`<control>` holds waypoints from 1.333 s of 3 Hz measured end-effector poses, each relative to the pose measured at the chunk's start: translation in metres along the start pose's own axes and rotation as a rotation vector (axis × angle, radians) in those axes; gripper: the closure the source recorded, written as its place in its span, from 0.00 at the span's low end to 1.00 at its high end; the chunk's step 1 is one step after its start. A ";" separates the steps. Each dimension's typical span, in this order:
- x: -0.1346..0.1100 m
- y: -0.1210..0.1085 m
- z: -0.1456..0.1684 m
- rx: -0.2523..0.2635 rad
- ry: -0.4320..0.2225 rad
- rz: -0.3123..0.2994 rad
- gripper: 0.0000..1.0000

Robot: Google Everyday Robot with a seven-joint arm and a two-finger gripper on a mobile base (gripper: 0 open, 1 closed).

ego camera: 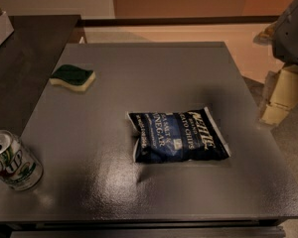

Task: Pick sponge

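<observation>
The sponge (73, 77) lies flat on the grey table (154, 68) at its far left, dark green top up over pale yellow foam. My gripper (274, 114) hangs at the right edge of the view, just past the table's right side and above the floor. It is far from the sponge, with the whole table width between them, and it holds nothing.
A dark blue chip bag (178, 135) lies in the middle of the table. A 7UP can (11, 160) stands at the near left corner. A dark counter (25, 48) adjoins the table on the left. The floor (188, 33) lies beyond.
</observation>
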State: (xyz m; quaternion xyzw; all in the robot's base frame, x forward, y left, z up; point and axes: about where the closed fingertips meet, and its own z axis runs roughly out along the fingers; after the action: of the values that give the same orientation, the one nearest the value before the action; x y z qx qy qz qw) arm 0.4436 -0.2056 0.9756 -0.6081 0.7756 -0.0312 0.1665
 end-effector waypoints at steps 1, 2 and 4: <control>-0.030 -0.006 0.015 -0.007 -0.041 -0.024 0.00; -0.072 -0.013 0.036 -0.021 -0.089 -0.049 0.00; -0.165 -0.028 0.069 -0.081 -0.193 -0.060 0.00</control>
State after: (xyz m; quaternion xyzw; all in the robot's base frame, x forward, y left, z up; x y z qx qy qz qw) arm 0.5244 -0.0451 0.9536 -0.6373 0.7381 0.0541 0.2147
